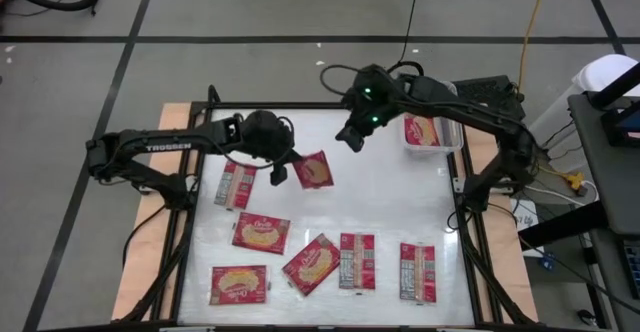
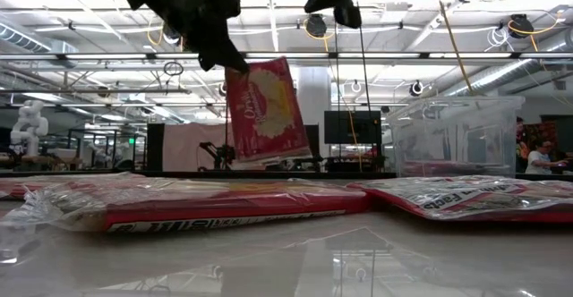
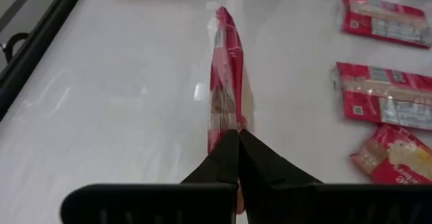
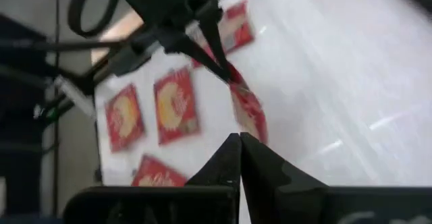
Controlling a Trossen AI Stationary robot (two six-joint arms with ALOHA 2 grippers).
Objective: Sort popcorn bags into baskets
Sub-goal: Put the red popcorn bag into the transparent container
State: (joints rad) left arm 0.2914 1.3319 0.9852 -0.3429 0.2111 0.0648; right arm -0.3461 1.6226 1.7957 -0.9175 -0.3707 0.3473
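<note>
My left gripper [image 1: 279, 173] is shut on one red popcorn bag [image 1: 313, 170] and holds it in the air over the middle of the table. The low view shows this bag [image 2: 267, 109] with its popcorn picture facing the camera. In the left wrist view the bag [image 3: 226, 75] shows edge-on. My right gripper [image 1: 351, 138] hangs shut, with nothing in it, above the far middle of the table, left of the clear basket [image 1: 455, 142]. A popcorn bag [image 1: 422, 130] lies in that basket. Several more bags lie flat on the table's near half. My left gripper pinches the bag's upper corner [image 2: 235, 67] between its two fingers. The fingers slant downward from the table's left side. The bag hangs below them, tilted and clear of the table, with its upper corner [image 3: 228, 119] right at the fingertips.
Loose bags lie at the left [image 1: 236, 184], the near left [image 1: 261, 233] [image 1: 239, 283], the near middle [image 1: 311, 264] [image 1: 357, 261] and the near right [image 1: 418, 271]. A dark frame [image 1: 466, 234] rims the white tabletop. The basket stands at the far right corner.
</note>
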